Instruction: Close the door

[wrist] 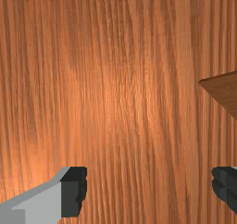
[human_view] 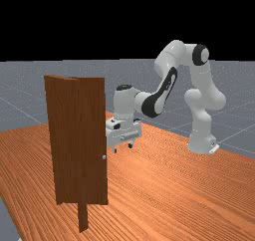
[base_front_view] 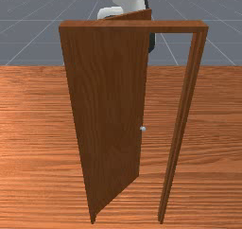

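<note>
Door frame [base_front_view: 178, 27] upright before the front view's camera, the wooden door [base_front_view: 108, 105] hangs open toward the arm [human_view: 177, 56], its small pale knob [base_front_view: 142, 128] at the free edge on the front view's right. Frame and door stand on the table [base_front_view: 38, 176], toward the edge opposite the arm's base. Your gripper [human_view: 123, 148] hangs above the wood on the arm's side of the door, its fingers spread wide, nothing between them; the wrist view catches a corner of brown wood, likely the door's, beside it. You appear to be at the approach, with closing ahead. Your next move calls for bringing the hand against the arm-facing side near the free edge, then pushing around the hinge toward the frame; no grasp seems needed.
</note>
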Tool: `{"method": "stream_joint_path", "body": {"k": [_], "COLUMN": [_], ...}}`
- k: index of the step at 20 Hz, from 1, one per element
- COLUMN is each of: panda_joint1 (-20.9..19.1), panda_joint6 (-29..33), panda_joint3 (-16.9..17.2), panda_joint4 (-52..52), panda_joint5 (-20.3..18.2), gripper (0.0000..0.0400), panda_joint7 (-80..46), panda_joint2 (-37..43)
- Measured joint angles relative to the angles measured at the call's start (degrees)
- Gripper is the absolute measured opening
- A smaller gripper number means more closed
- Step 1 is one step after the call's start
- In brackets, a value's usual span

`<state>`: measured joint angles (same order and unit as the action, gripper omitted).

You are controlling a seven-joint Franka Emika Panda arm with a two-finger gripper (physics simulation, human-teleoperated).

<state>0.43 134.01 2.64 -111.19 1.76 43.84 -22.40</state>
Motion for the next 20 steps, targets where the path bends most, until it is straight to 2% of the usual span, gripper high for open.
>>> {"method": "stream_joint_path", "body": {"k": [1,2,3,5,6,7,8,9,11,12,13,15,16,17,18,19,20], "panda_joint1": [0.06,0.1,0.11,-0.13,-0.22,-0.27,-0.28,-0.3,-0.39,-0.36,-0.05,0.83,1.05,1.68,0.26,0.26,0.23], "panda_joint6": [1.9,3.78,5.79,8.9,8.9,9.04,9.1,8.04,9.92,10.32,8.91,7.38,7.02,5.64,1.55,-2.42,-1.06], "panda_joint3": [0.11,0.24,0.4,0.71,0.72,0.72,0.81,0.83,0.67,0.73,0.62,1.13,1.29,1.68,0.43,0.3,0.27], "panda_joint4": [-5.2,-10.91,-17.62,-31.39,-32.55,-33.29,-33.35,-32.68,-33.4,-33.51,-31.57,-26.8,-24.17,-20.29,-15.58,-10.32,-9.56], "panda_joint5": [0.25,0.57,1.05,2.32,2.42,2.49,2.5,2.43,5.85,4.97,10.61,11.88,10.73,11.44,4.1,3.75,3.67], "gripper": [0.0243,0.0148,0.009,0.0033,0.0177,0.0265,0.0318,0.035,0.0382,0.0389,0.0393,0.0398,0.0398,0.0399,0.04,0.04,0.04], "panda_joint7": [-0.12,-0.28,-0.5,-1.05,-3.22,-3.42,-2.21,-1.26,-4.46,-3.65,-8.93,-10.2,-9.21,-9.88,-3.19,-2.8,-2.85], "panda_joint2": [3.25,7.05,11.73,22.37,23.44,24.04,24.08,23.58,23.29,23.01,21.55,18.0,16.07,13.35,10.58,7.36,6.66]}}
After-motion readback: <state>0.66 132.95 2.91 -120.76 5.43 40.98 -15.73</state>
